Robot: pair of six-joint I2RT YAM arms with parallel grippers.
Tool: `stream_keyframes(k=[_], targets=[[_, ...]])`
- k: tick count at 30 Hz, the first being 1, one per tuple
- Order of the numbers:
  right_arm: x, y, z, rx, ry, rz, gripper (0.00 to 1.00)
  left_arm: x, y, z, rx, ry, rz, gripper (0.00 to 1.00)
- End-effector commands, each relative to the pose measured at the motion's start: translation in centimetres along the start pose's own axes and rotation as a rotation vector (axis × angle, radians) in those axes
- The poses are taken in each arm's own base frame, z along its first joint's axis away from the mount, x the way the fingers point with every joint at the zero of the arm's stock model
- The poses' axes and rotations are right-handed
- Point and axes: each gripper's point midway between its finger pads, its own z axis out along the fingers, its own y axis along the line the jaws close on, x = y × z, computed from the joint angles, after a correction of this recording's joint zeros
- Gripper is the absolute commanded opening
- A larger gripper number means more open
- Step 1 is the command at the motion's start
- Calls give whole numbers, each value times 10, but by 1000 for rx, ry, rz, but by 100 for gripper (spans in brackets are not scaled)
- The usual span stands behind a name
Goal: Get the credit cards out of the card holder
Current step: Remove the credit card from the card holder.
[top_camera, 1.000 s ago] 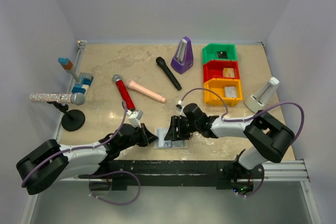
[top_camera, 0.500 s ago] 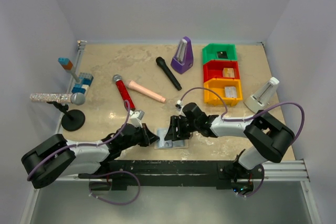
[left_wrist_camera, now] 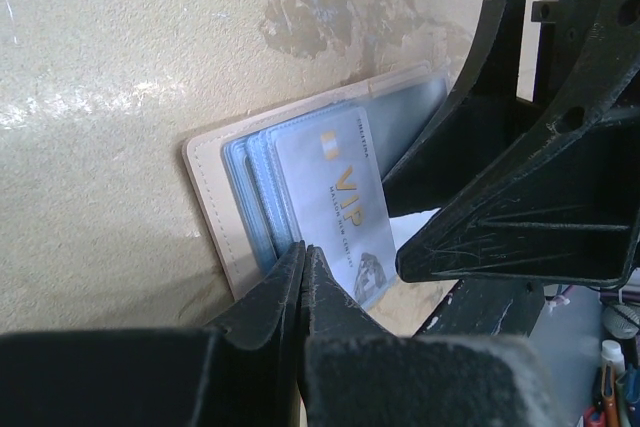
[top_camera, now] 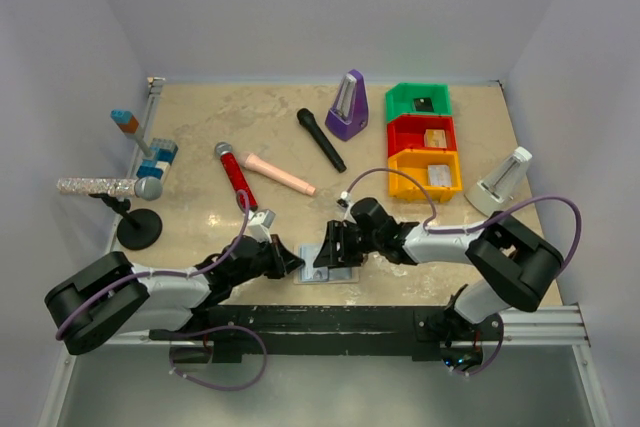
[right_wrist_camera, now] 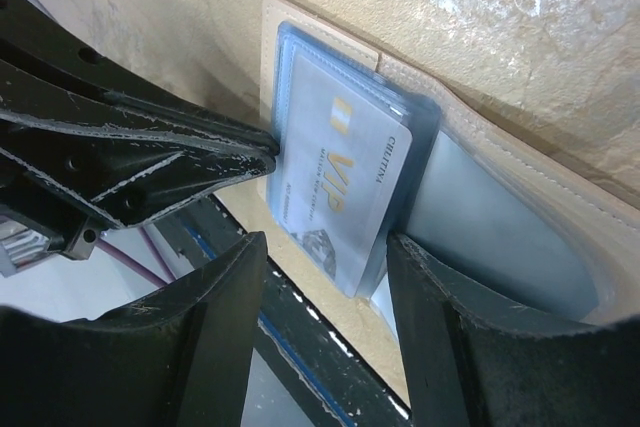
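Note:
The card holder (top_camera: 327,276) lies open by the table's front edge, tan-edged (left_wrist_camera: 205,185) with a light blue inside (right_wrist_camera: 500,217). A stack of credit cards sits in its left panel, topped by a pale VIP card (left_wrist_camera: 338,202) (right_wrist_camera: 340,182). My left gripper (top_camera: 293,263) (left_wrist_camera: 303,251) is shut, and its tips touch the near edge of the card stack. My right gripper (top_camera: 330,250) (right_wrist_camera: 325,242) is open and low over the holder. One of its fingers (right_wrist_camera: 440,287) rests on the blue panel, and the other stands off the holder's edge.
Behind the grippers lie a red microphone (top_camera: 234,175), a pink tube (top_camera: 280,174) and a black microphone (top_camera: 321,139). A purple metronome (top_camera: 347,105) and green (top_camera: 419,100), red (top_camera: 424,135) and yellow (top_camera: 427,174) bins stand at the back right. The black rail (top_camera: 330,319) is just in front of the holder.
My left arm's elbow has crept slightly to the right. Both grippers stay at the card holder, and the cards have not visibly moved.

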Motion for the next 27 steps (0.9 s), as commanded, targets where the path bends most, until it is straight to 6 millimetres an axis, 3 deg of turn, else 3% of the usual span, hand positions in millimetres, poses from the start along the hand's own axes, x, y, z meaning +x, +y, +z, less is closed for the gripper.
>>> stream_keyframes(k=[1,14,27], targets=[[-6,15,-4,-70,-49,19,56,11,19,-9,-32,-7,-12,0],[-11,17,-9,-105,-107,59,56,17,29,-15,-49,-4,-17,0],[-7,12,-1,-105,-84,78,56,23,34,-17,-62,12,-16,0]])
